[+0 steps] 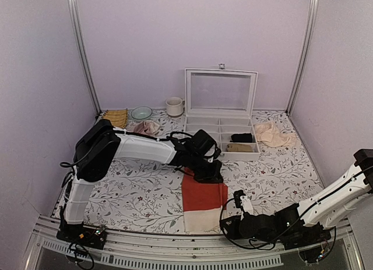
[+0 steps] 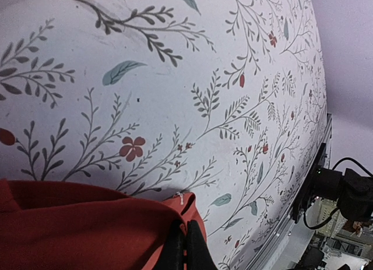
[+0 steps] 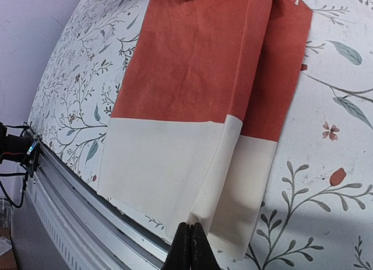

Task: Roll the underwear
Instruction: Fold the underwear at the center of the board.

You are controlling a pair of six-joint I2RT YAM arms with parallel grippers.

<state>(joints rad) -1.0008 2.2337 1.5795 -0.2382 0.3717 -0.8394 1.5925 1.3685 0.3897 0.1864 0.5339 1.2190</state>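
The left claw (image 2: 185, 238) is seen pressed together, with a gathered corner of the underwear (image 1: 201, 197) pinched between its dark fingers at the garment's far, red-orange end. The right claw (image 3: 190, 238) is likewise pressed together, and the near hem of the cream waistband (image 3: 163, 165) is pinched at its tips, where a raised fold of the cloth runs down to them. The underwear is laid on the table (image 1: 134, 188) between the two claws, close to the near edge. It is stretched into a long rectangle, with the waistband towards the arms' bases and the red-orange part towards the back. It is folded lengthwise, so that one layer overlaps another along one side. The fabric is shown as soft, matte and lightly creased, rumpled where the left claw grips it. The table is covered with a white cloth printed with thin sprigs, green leaves and small red flowers.
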